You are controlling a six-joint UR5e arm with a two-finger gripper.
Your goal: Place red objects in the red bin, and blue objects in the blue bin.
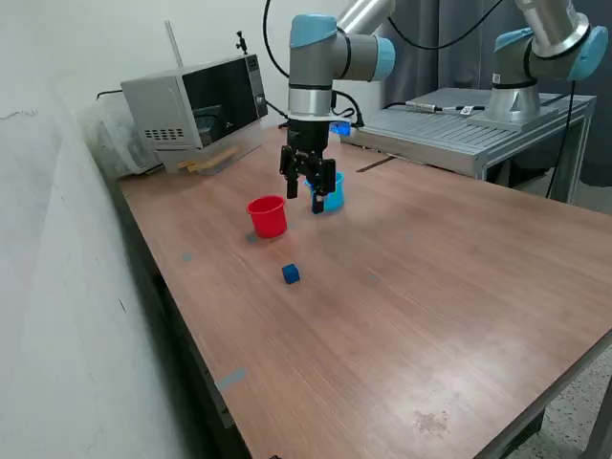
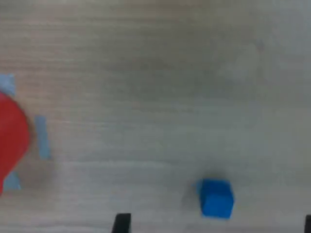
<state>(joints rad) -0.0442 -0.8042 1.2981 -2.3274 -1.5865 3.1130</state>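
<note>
One tiny solid dark blue cube (image 1: 291, 274) lies loose on the brown wood-grain tabletop (image 1: 411, 287), left of centre in the exterior view and below the small round red plastic cup (image 1: 268, 216). The small round light blue plastic cup (image 1: 334, 192) stands just right of the red one, partly hidden behind the black two-finger pincer (image 1: 309, 185), which hangs above the two cups. Its fingers look spread with nothing between them; in the wrist view only their dark tips show at the lower edge, wide apart, with the cube (image 2: 216, 197) lying between them and the red cup's rim (image 2: 10, 138) at the left edge.

No red cubes show loose in either picture. To do this step well, I judge the pincer should centre over the cube, square its fingers to two flat faces, descend close to the tabletop, then close gently so the cube does not skid aside.
</note>
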